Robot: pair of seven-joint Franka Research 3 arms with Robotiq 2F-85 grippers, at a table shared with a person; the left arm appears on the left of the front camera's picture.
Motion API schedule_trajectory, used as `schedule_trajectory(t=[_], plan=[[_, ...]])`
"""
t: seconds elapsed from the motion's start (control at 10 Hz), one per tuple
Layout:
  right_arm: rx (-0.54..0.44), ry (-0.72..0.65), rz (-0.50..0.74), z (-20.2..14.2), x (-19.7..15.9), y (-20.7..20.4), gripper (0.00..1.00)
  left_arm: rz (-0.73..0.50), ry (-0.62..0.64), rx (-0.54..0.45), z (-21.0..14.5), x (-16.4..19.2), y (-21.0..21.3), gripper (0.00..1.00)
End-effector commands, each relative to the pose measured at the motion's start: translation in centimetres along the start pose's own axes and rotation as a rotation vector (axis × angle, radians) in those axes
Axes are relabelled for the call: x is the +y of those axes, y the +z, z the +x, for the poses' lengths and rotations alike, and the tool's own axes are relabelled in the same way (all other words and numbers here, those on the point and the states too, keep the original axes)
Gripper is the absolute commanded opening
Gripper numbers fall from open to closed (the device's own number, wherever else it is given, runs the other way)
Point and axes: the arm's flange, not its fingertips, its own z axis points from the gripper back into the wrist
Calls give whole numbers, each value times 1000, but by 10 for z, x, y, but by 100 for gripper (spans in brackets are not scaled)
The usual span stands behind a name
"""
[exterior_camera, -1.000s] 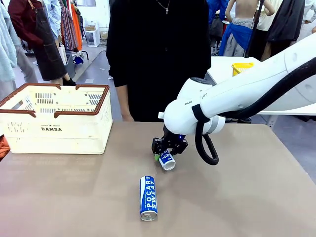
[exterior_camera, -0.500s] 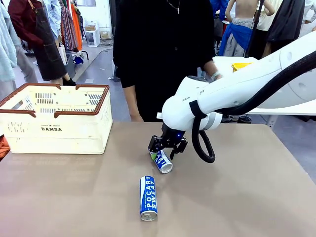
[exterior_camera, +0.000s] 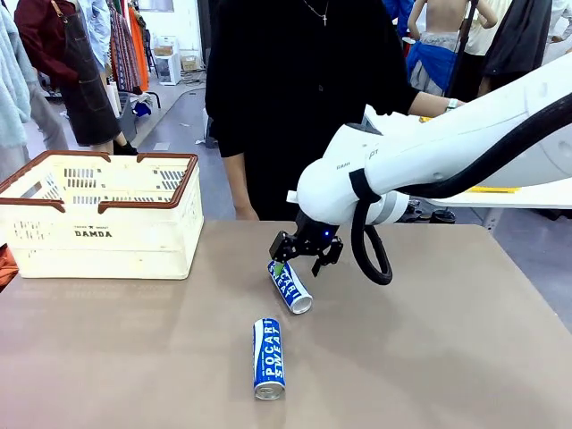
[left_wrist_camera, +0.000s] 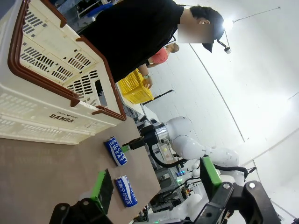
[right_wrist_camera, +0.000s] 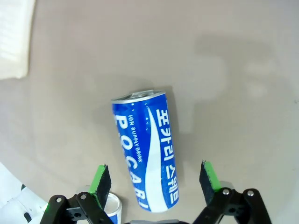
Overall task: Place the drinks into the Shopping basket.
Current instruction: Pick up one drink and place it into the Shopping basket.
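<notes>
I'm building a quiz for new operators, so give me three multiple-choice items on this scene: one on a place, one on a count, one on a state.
1. Where do the blue cans lie? A on the table; B in the basket; C in a hand.
2. How many cans show? A one; B three; C two.
3. The right pincer is: A shut on a can; B open over a can; C shut, empty.
Answers: A, both lie flat on the tabletop; C, one nearer, one farther; B, its jaws stand wide apart, the can between them untouched.
</notes>
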Motion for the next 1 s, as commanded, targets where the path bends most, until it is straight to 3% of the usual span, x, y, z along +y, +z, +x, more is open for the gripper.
schedule_trajectory(t=[0.0,0.2,0.3,0.5,0.7,0.8,0.9], plan=[[32,27,77,-26,-23,43,100,-13,2,-5,0,-3,1,100],[63,16,131,-63,-86,110,100,-13,2,-5,0,-3,1,100],[72,11,232,-81,-130,140,100,-13,2,-5,0,-3,1,100],[26,-83,596,-115,-235,186,100,-13,2,-5,0,-3,1,100],[-31,-60,1024,-145,-317,203,100,-13,2,-5,0,-3,1,100],[-65,-189,1154,-160,-353,201,100,-13,2,-5,0,-3,1,100],[-190,-215,1224,-176,-373,195,100,-13,2,-5,0,-3,1,100]])
